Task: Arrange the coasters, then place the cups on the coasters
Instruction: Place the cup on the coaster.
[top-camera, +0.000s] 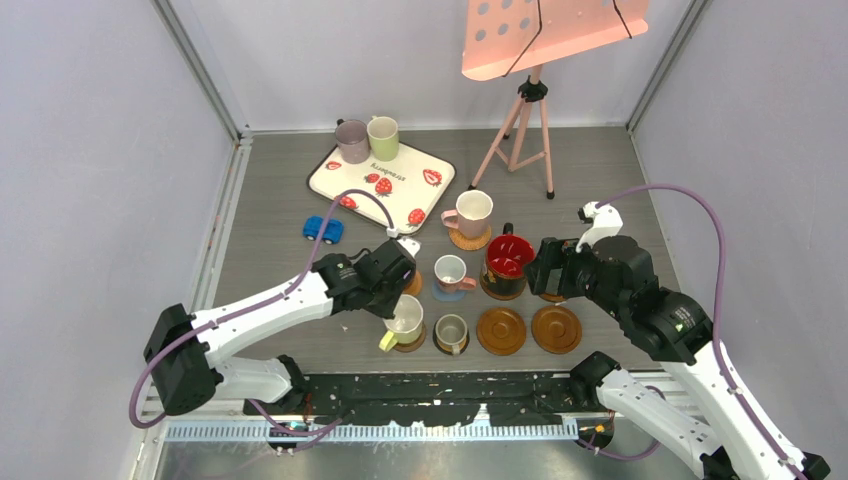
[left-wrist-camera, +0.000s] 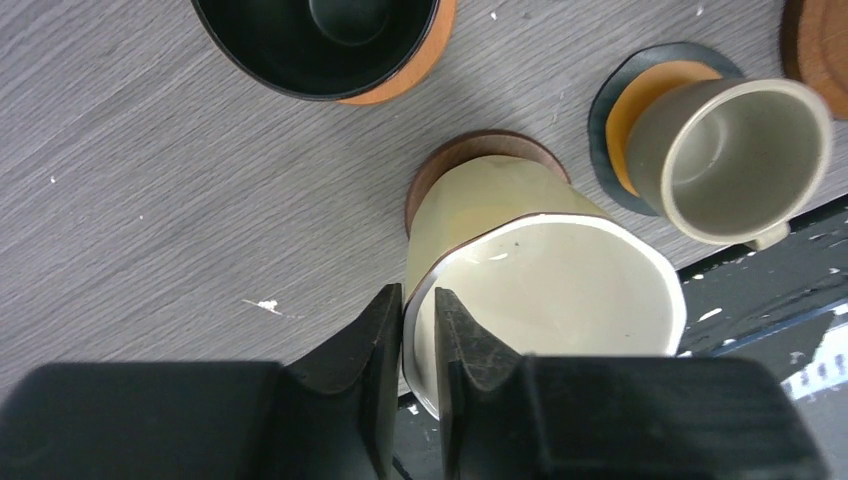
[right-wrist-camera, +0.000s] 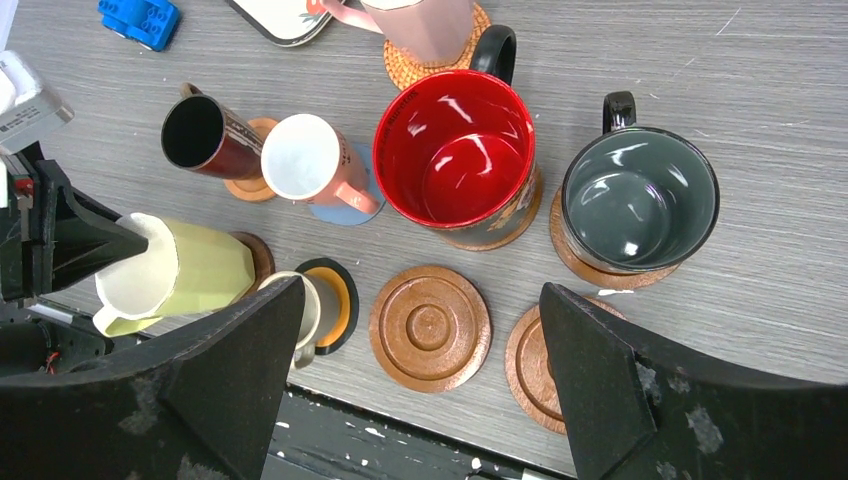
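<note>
My left gripper (left-wrist-camera: 418, 295) straddles the rim of a yellow-green cup (left-wrist-camera: 540, 280). One finger is outside the wall and one inside, with a thin gap showing. That cup stands on a dark wood coaster (left-wrist-camera: 470, 150). Beside it a grey cup (left-wrist-camera: 730, 160) sits on a black coaster with an orange centre (right-wrist-camera: 340, 290). A small black cup (left-wrist-camera: 320, 40) rests on an orange coaster (left-wrist-camera: 420, 70). My right gripper (right-wrist-camera: 420, 300) hangs wide open and holds nothing, above two bare brown coasters (top-camera: 501, 330) (top-camera: 556, 329). A red-inside cup (top-camera: 508, 265), a pink cup (top-camera: 452, 272), a cream cup (top-camera: 470, 215) and a dark teal cup (right-wrist-camera: 640, 195) each sit on coasters.
At the back left a white strawberry-print tray (top-camera: 385, 195) carries a mauve cup (top-camera: 351, 140) and a green cup (top-camera: 383, 138). A blue toy car (top-camera: 323, 229) lies left of the group. A pink stand on a tripod (top-camera: 530, 120) rises at the back right.
</note>
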